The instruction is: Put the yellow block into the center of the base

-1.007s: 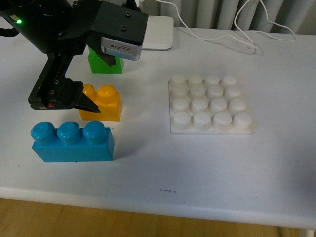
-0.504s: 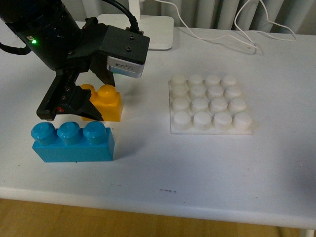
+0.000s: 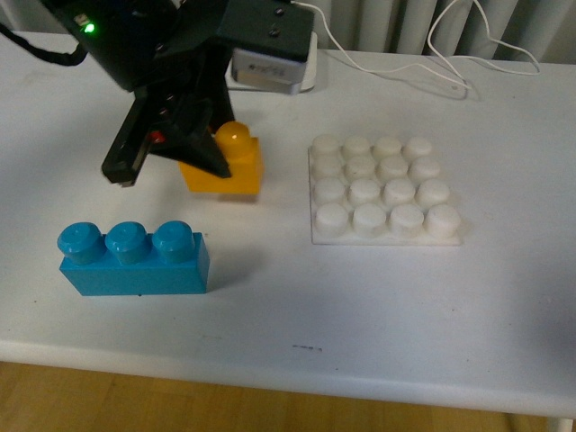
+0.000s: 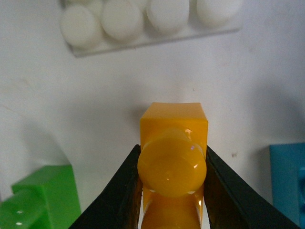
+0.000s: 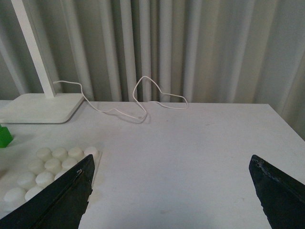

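- Front view:
  - Grip is on the orange-yellow two-stud plastic brick (image 3: 236,164). The left gripper (image 3: 205,155) is clenched on it, and the brick seems to hang just clear of the white table (image 3: 297,306).
  - The flat square white studded base plate (image 3: 387,238) lies to the robot's right of the held brick, near but apart from it. The coming move, as I judge it, is a sideways carry to the right and then a press down onto the middle studs.
  - Count: one yellow brick, one long blue three-stud brick (image 3: 133,261), and one base with sixteen studs, four by four.
- Left wrist view:
  - The jaws press the brick's two long sides, so its long axis runs along the line in which the fingers point.
  - The base edge (image 4: 143,42) sits ahead of the brick's far end, across bare table.
  - One green brick (image 4: 45,200) and the blue brick's corner flank the grip.
- Right wrist view:
  - The right gripper (image 5: 171,162) is spread wide and holds nothing. It is above the table with the base off to one side.
  - The left arm is plainly the nearer one, since it has the brick.
  - Count: one white lamp stand (image 5: 40,107) and one white cable (image 5: 143,95).
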You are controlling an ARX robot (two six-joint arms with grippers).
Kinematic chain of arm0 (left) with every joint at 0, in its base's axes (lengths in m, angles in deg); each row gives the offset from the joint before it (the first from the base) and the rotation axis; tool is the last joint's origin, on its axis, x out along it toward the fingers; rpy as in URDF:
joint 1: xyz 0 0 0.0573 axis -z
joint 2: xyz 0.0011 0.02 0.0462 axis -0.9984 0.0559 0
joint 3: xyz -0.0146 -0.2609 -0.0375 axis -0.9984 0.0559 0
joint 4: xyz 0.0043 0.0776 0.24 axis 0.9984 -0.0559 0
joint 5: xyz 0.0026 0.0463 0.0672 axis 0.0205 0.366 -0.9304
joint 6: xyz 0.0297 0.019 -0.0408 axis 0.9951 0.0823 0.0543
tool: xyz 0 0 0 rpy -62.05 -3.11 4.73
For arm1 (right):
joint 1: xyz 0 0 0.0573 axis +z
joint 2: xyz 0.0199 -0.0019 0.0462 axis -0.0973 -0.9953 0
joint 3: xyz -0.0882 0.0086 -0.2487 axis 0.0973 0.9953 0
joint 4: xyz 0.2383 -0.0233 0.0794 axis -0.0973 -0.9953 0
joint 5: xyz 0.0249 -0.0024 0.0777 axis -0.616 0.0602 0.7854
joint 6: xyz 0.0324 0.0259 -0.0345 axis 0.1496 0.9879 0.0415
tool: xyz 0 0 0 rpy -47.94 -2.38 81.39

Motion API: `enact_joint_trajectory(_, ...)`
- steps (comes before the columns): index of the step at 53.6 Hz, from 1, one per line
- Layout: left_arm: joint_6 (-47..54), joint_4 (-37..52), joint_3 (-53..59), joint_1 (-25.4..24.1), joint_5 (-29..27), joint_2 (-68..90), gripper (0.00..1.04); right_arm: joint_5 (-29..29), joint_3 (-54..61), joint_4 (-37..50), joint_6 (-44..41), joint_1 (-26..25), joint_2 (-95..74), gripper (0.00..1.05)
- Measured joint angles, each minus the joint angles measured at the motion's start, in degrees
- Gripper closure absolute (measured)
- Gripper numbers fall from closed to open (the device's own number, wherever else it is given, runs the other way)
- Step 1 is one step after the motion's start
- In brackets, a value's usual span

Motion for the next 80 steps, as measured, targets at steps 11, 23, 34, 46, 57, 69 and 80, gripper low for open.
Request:
enact_joint_trajectory(11, -2.93, 1.01, -4.20, 3.48, 0.59, 0.00, 0.73, 0.00, 0.00, 0.00, 0.00, 0.00, 0.00, 0.09)
enact_joint_trajectory(23, -6.34, 2.08, -11.06, 7.10, -0.24, 4.13, 0.73, 0.00, 0.00, 0.00, 0.00, 0.00, 0.00, 0.09)
enact_joint_trajectory(34, -10.56, 1.95, -16.13, 9.51, -2.34, 9.25, 0.73, 0.00, 0.00, 0.00, 0.00, 0.00, 0.00, 0.09)
enact_joint_trajectory(46, -14.84, -1.75, -22.82, 12.04, -2.60, 12.87, 0.73, 0.00, 0.00, 0.00, 0.00, 0.00, 0.00, 0.09)
enact_joint_trajectory(57, -15.02, -4.04, -24.65, 13.11, -2.67, 14.38, 0.73, 0.00, 0.00, 0.00, 0.00, 0.00, 0.00, 0.09)
enact_joint_trajectory(69, -14.97, -4.00, -24.61, 13.20, -2.91, 15.06, 0.73, 0.00, 0.00, 0.00, 0.00, 0.00, 0.00, 0.09)
enact_joint_trajectory(80, -14.71, -3.37, -23.74, 13.18, -3.13, 15.08, 0.73, 0.00, 0.00, 0.00, 0.00, 0.00, 0.00, 0.09)
